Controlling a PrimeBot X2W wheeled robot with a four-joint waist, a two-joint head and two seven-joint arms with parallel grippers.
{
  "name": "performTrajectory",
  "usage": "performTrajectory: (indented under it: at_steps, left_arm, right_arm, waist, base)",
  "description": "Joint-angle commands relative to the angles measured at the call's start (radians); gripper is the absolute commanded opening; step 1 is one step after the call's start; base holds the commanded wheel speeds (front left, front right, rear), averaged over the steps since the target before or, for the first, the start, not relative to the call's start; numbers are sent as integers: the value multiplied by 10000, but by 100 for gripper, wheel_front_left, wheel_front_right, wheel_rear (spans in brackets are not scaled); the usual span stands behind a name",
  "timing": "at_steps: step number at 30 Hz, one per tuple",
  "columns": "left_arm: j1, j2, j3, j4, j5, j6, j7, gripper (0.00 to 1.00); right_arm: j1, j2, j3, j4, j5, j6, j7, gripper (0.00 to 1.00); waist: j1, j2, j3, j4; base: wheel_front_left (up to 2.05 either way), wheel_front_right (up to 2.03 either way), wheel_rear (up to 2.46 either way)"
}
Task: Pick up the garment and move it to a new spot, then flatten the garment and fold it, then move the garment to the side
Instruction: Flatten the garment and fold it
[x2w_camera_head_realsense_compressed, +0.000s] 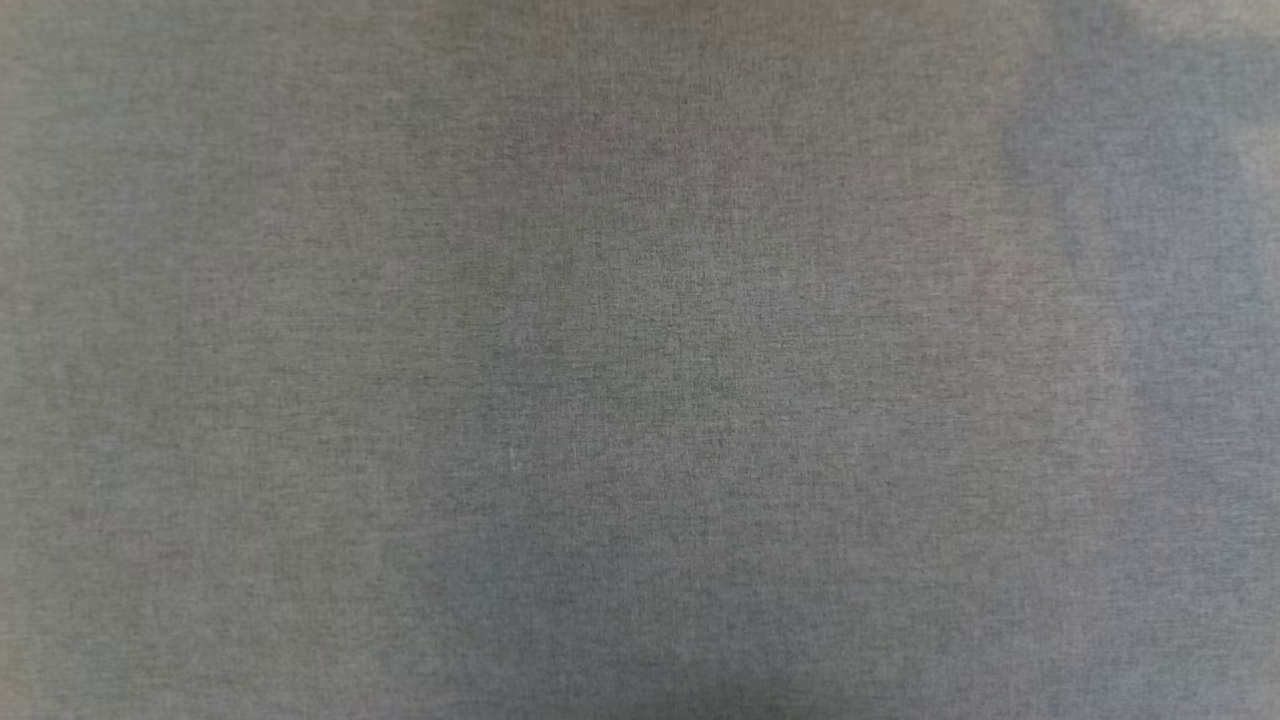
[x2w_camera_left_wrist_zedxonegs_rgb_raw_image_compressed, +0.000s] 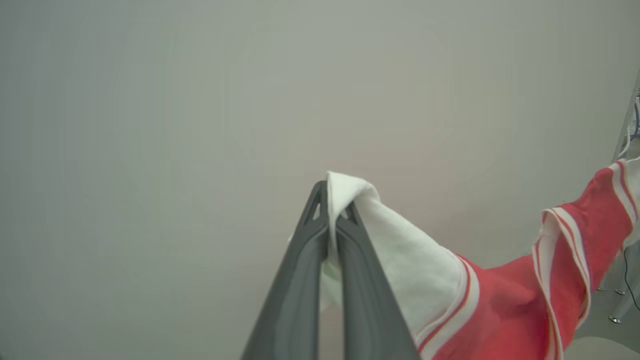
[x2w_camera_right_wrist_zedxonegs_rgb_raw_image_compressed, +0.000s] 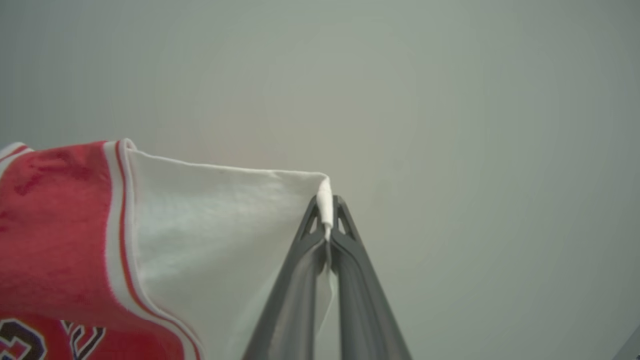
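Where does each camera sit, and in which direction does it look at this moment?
Head view: on the head, facing a grey woven surface.
Left wrist view: on that wrist, looking along the left gripper, shut on the garment at a white sleeve, toward a pale background.
Right wrist view: likewise along the right gripper, shut on a white sleeve.
Shared: both wrist views show the red garment.

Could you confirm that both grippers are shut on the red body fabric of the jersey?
Not the red fabric: both hold white sleeve cloth. The left wrist view shows the left gripper shut on a white fold of the jersey, and the right wrist view shows the right gripper shut on a white edge.
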Motion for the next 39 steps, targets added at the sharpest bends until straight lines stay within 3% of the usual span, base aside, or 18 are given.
performTrajectory:
  at_steps: [1, 11, 21, 26, 39]
  left_arm:
    - [-94, 30, -28, 243, 40, -85, -132, 0]
    - [1642, 332, -483, 841, -331, -249, -1307, 0]
    - [5613, 1405, -1016, -264, -998, -237, -2483, 0]
    - [7954, 1694, -1099, -811, -1415, 69, -2991, 0]
    - [13251, 2684, -1390, -2667, -2199, 1561, -3583, 0]
  right_arm:
    - [-172, 131, 258, 317, 8, -7, -148, 0]
    - [647, 585, 1882, 1611, 772, -7, -1410, 0]
    - [3835, 480, 2292, 836, 1675, -7, -1771, 0]
    - [6183, 386, 1619, -181, 1577, -7, -1775, 0]
    - [12172, 402, -139, -1917, 1045, -7, -1778, 0]
  waist:
    - [-2, 0, 332, -75]
    - [-2, 0, 345, -40]
    - [-2, 0, -916, -22]
    - [-2, 0, -1651, -15]
    - [-2, 0, -3666, 50]
  base:
    - [0, 0, 0]
    - [0, 0, 0]
    - [0, 0, 0]
    - [0, 0, 0]
    - [0, 0, 0]
